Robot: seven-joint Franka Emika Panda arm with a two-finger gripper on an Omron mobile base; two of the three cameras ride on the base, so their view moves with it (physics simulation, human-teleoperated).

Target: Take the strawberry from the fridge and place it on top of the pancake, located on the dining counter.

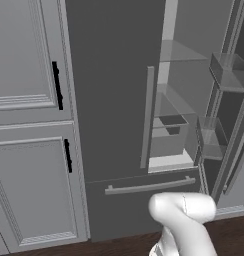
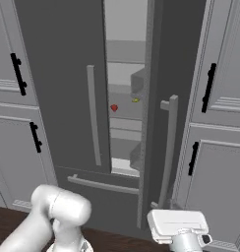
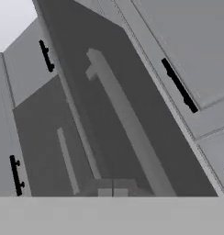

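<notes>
The fridge (image 1: 114,100) is a tall dark grey unit with its left door closed and its right door swung open on pale shelves. Through the gap in the right base view, the strawberry (image 2: 114,107) lies as a tiny red berry on a middle shelf. My hand's white body (image 2: 178,225) hangs low in front of the open right door (image 2: 159,123), well below the berry. In the hand view my gripper (image 3: 113,193) is shut, tips together with nothing between them, pointing up along that door's long bar handle (image 3: 127,124). The pancake and the dining counter are out of view.
Light grey panelled cabinets (image 1: 24,150) with black handles flank the fridge on both sides. A small yellow item (image 2: 135,100) lies right of the berry. Clear bins (image 1: 229,70) line the open door. The bottom drawer's bar handle (image 1: 149,186) runs above dark wood floor (image 1: 234,235).
</notes>
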